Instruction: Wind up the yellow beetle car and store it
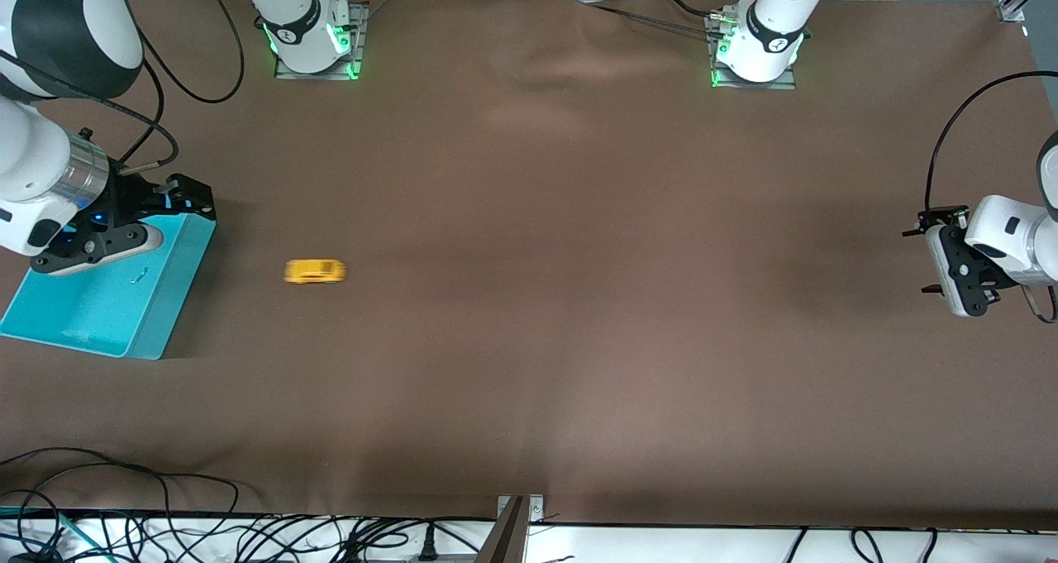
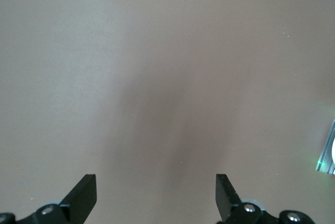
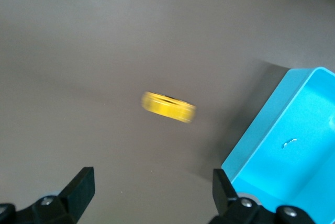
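The yellow beetle car (image 1: 315, 271) sits on the brown table, smeared along its length, a short way from the teal bin (image 1: 178, 298) toward the left arm's end. It also shows in the right wrist view (image 3: 168, 107), beside the bin (image 3: 256, 143). My right gripper (image 1: 188, 198) is open and empty over the bin's farther corner, and its fingertips (image 3: 152, 182) frame bare table. My left gripper (image 1: 930, 253) is open and empty at the left arm's end of the table, moving, and it sees bare table (image 2: 156, 185) and part of an arm's base plate.
The teal bin holds only a small speck (image 1: 139, 278). The arm bases (image 1: 312, 42) (image 1: 756, 50) stand along the table's farthest edge. Loose cables (image 1: 124, 513) and a metal bracket (image 1: 519, 513) lie along the nearest edge.
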### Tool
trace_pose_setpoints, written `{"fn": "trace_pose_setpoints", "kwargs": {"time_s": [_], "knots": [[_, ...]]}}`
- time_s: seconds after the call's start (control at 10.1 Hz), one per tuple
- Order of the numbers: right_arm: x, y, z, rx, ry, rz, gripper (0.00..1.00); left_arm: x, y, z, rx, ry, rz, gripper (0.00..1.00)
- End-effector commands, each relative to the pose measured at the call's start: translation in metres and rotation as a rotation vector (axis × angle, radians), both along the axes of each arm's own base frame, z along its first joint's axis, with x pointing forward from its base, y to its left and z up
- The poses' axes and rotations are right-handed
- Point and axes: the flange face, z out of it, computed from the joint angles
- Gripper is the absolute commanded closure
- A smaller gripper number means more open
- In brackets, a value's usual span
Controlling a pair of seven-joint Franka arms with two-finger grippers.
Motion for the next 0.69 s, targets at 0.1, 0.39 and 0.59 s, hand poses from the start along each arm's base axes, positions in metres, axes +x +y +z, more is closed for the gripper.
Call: {"fn": "trace_pose_setpoints", "kwargs": {"time_s": [0.1, 0.39, 0.59], "knots": [[0.002, -0.003, -0.004, 0.014, -0.025, 0.236, 0.0, 0.006, -0.022, 0.022, 0.029, 0.006, 0.013, 0.0], [0.003, -0.004, -0.022, 0.031, -0.033, 0.47, 0.0, 0.007, -0.035, 0.032, 0.047, 0.003, 0.111, 0.0], [0.002, -0.006, -0.039, 0.039, -0.04, 0.626, 0.0, 0.007, -0.061, 0.057, 0.079, 0.025, 0.256, 0.0]]}}
